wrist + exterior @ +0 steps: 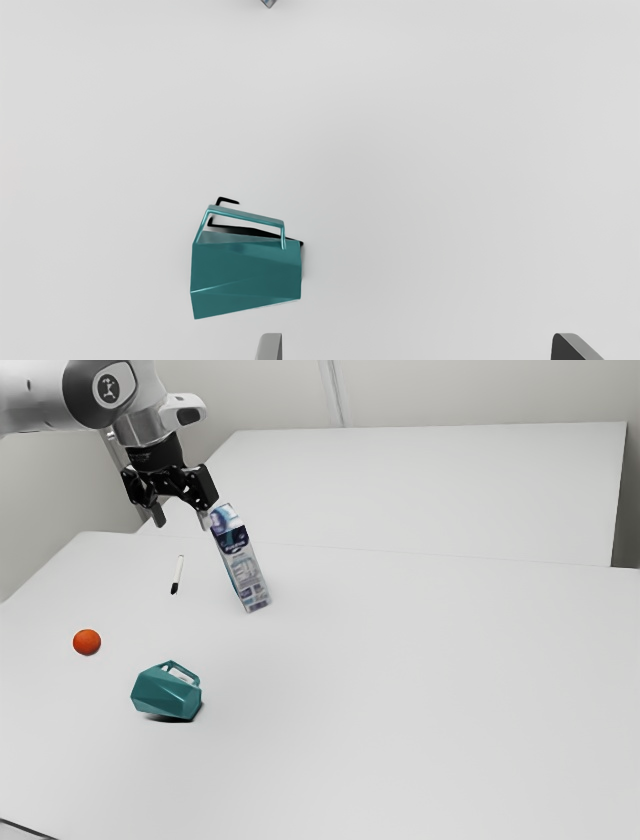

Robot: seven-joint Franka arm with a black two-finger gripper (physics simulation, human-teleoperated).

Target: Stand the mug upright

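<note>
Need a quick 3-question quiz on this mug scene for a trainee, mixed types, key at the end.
1. True or false: the teal mug lies on its side on the table.

2. Multiple choice: which of these is farthest toward the exterior view's left?
A) the carton
B) the orange ball
C) the marker

3. Fill in one word, open or shut: in the wrist view, the fingers of the gripper are ____.

Key: 1. True. 2. B. 3. Open.
</note>
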